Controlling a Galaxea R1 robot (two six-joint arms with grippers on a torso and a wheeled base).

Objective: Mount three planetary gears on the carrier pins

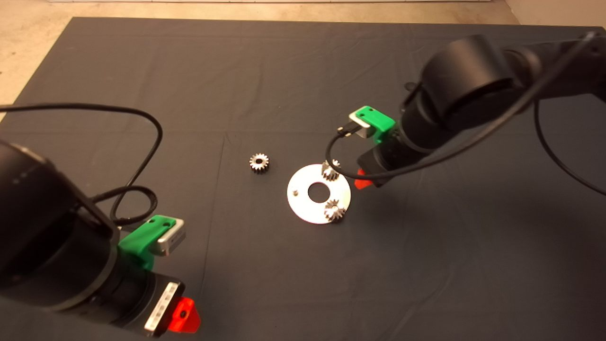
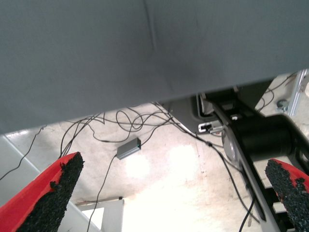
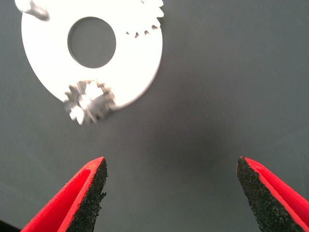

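Note:
The silvery round disc [image 1: 307,208] lies mid-mat. Two planetary gears sit on its carrier pins, one at the far right rim [image 1: 331,169] and one at the near right rim [image 1: 334,211]. One bare pin [image 1: 295,192] stands at the disc's left. A third gear [image 1: 259,163] lies loose on the mat, left of the disc. My right gripper [image 1: 363,181] hovers just right of the disc, open and empty. Its wrist view shows the disc [image 3: 137,63], a seated gear [image 3: 89,101], the other gear [image 3: 149,9], the bare pin [image 3: 36,8] and the gripper [image 3: 171,193]. My left gripper [image 1: 182,315] is moving at the lower left.
The left wrist view looks past the mat's edge [image 2: 145,58] at the floor with cables and a small grey box [image 2: 128,148]; the left gripper [image 2: 169,198] is open there. A black cable [image 1: 142,142] loops over the mat's left side.

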